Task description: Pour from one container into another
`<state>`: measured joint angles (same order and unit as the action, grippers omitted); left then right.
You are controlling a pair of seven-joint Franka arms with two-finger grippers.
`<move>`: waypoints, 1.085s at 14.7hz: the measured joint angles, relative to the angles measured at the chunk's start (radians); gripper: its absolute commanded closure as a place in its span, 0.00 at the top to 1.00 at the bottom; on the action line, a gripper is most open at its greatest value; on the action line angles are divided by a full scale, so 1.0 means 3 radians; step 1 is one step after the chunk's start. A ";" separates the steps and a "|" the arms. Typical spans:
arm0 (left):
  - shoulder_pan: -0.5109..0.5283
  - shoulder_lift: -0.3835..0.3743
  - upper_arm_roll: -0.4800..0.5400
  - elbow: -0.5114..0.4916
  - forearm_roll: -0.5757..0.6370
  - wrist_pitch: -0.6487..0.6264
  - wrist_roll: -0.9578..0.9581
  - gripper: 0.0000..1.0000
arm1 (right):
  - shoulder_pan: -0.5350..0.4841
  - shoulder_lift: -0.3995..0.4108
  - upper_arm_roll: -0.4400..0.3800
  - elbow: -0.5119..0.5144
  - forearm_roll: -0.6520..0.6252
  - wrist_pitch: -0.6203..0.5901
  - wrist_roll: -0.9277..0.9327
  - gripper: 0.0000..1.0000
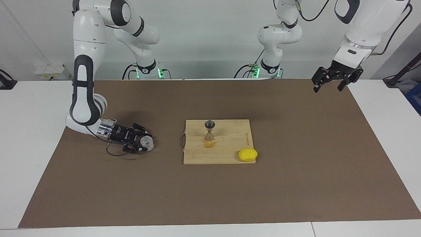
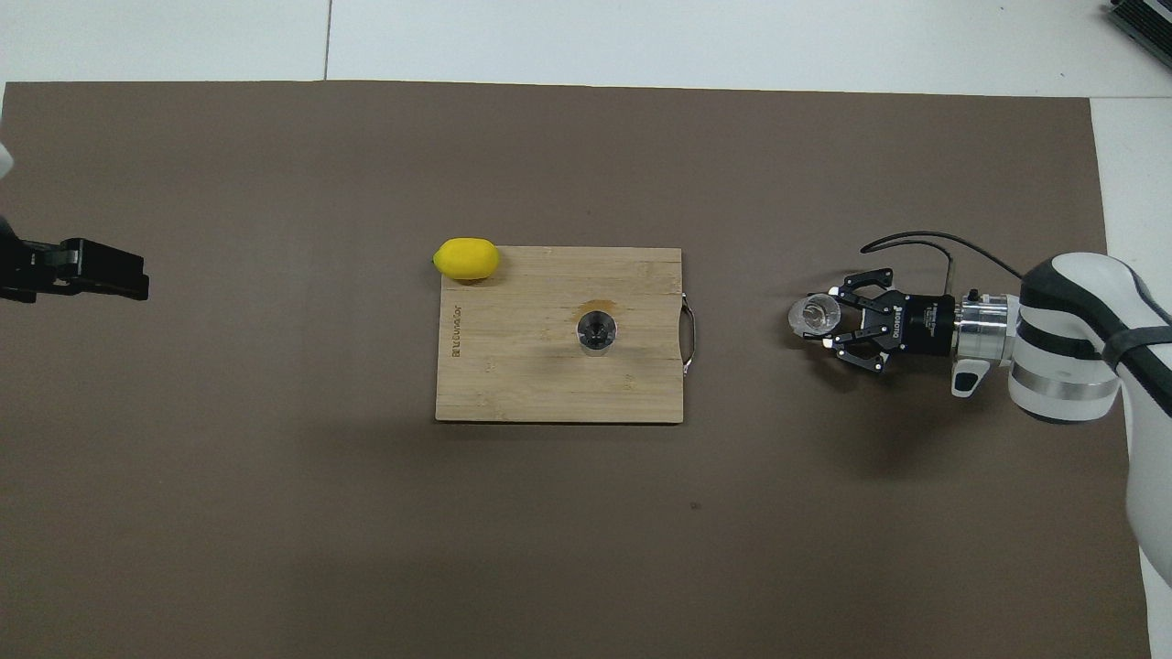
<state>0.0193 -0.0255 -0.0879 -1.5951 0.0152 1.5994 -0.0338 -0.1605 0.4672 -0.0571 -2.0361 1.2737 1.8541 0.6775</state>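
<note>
Two-arm pouring task, release of the tumbler. The small clear glass tumbler [image 1: 147, 142] stands on the brown table mat [image 1: 296, 164], toward the right arm's end of the table and well apart from the rectangular bamboo cutting board [image 1: 227, 154]. The right gripper [image 1: 145, 142] lies low and nearly horizontal at the mat, its fingers set on either side of the tumbler's wall; whether they still press the glass or merely flank it cannot be told. The silver-grey hourglass-shaped metal jigger [image 1: 210, 130] stands upright near the board's middle, its open cone facing up. An oval yellow lemon [image 1: 248, 154] rests at the board's corner farther from the robots, toward the left arm's end. The left gripper [image 1: 330, 84] waits in the air over the mat's edge at its own end of the table, fingers spread wide and holding nothing.

Handling, as judged: the tumbler is rigid, smooth and likely slippery, breakable, and bottom-heavy through its thick base. A side grasp across the wall at mid-height suits it, leaving the rim free for tilting. The jigger's mouth is narrow, so the pour probably calls for close alignment.
</note>
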 measured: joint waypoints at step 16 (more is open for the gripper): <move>0.0000 0.0000 0.0000 0.0000 0.0000 0.0000 0.0000 1.00 | 0.0349 -0.0847 0.0000 0.0102 -0.1501 0.0403 -0.0020 1.00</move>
<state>0.0193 -0.0256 -0.0879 -1.5951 0.0152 1.5994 -0.0338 -0.0557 0.2131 -0.0571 -2.0054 0.8235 1.9751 0.6716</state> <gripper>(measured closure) 0.000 0.000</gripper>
